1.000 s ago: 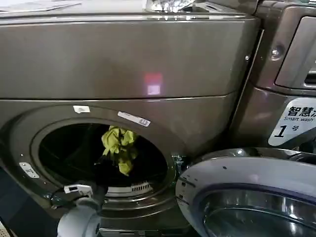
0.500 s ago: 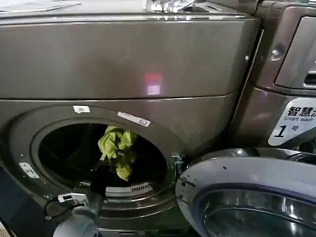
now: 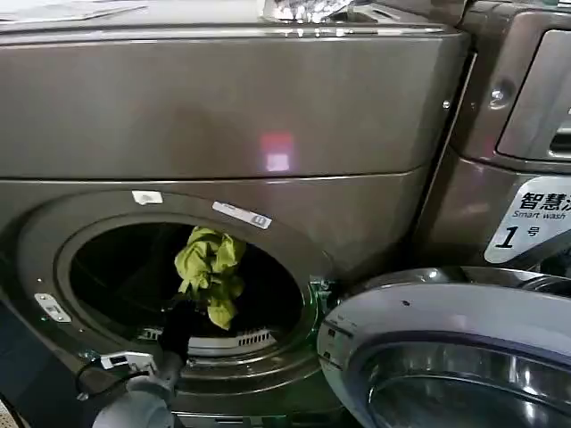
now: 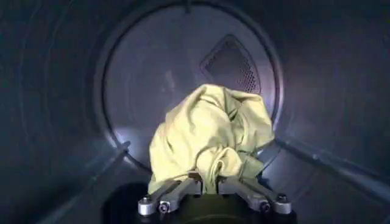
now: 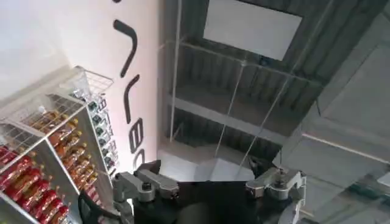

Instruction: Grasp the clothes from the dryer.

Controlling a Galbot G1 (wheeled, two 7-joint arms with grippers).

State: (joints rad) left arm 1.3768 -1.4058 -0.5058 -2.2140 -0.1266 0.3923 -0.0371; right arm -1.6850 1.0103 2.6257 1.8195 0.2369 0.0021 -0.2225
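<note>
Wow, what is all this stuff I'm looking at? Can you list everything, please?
clothes: one, yellow-green, held up inside the drum opening
dryer: one, bronze-grey, straight ahead, porthole open
door: one, silver-rimmed, swung open at lower right
label: one, white, marked "1", on the neighbouring machine at right
shelf of bottles: one, white with red bottles, in the right wrist view
left gripper: one, dark, inside the drum, shut on the clothes
right gripper: one, open, pointing up toward the ceiling
</note>
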